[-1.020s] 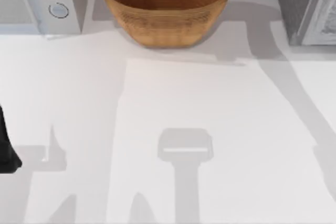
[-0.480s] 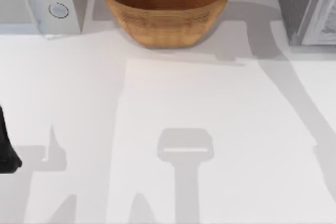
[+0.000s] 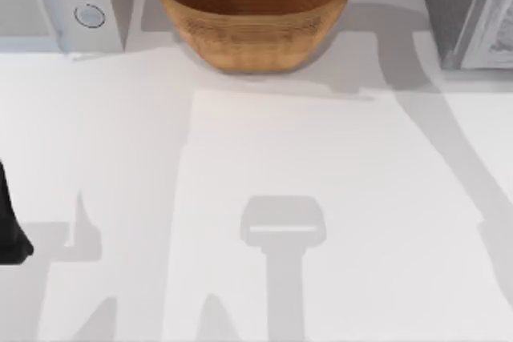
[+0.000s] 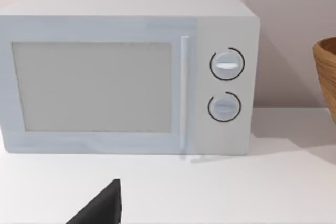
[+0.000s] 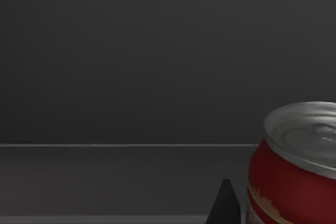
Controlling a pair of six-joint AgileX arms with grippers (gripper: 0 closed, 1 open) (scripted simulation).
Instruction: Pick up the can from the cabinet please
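I am reaching into the dark cabinet [image 3: 461,14] at the desk's [image 3: 280,158] far right. The red can [image 5: 296,166] stands upright on its shelf, just beside one tip of my right claw [image 5: 224,205]. I cannot tell its spread. Next I must centre on the can. My left arm idles facing the microwave [image 4: 126,72].

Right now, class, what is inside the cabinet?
In the right wrist view, a red can with a silver lid stands upright on the dark shelf of the cabinet. A black fingertip sits beside it. The can's lower part is cut off.
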